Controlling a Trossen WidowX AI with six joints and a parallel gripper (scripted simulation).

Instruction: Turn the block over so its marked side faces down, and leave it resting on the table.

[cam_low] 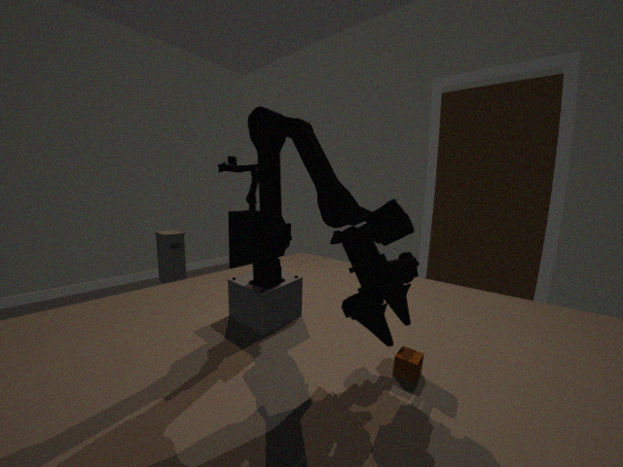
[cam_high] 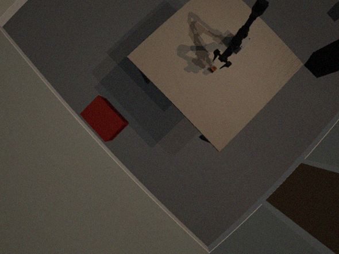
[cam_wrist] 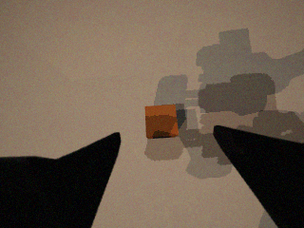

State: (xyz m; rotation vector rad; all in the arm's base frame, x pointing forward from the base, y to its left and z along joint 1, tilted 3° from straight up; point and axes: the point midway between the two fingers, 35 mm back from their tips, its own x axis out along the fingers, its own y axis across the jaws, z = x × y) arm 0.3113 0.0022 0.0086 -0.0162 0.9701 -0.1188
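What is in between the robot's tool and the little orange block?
Nothing solid. In the exterior view the open tool hangs above the orange block, apart from it. The wrist view shows only table and shadows between fingers and block.

No text, label, brand, number or sign can be read anywhere in these views. The orange block [cam_wrist: 161, 121] shows only a dark patch on one face, too blurred to read.
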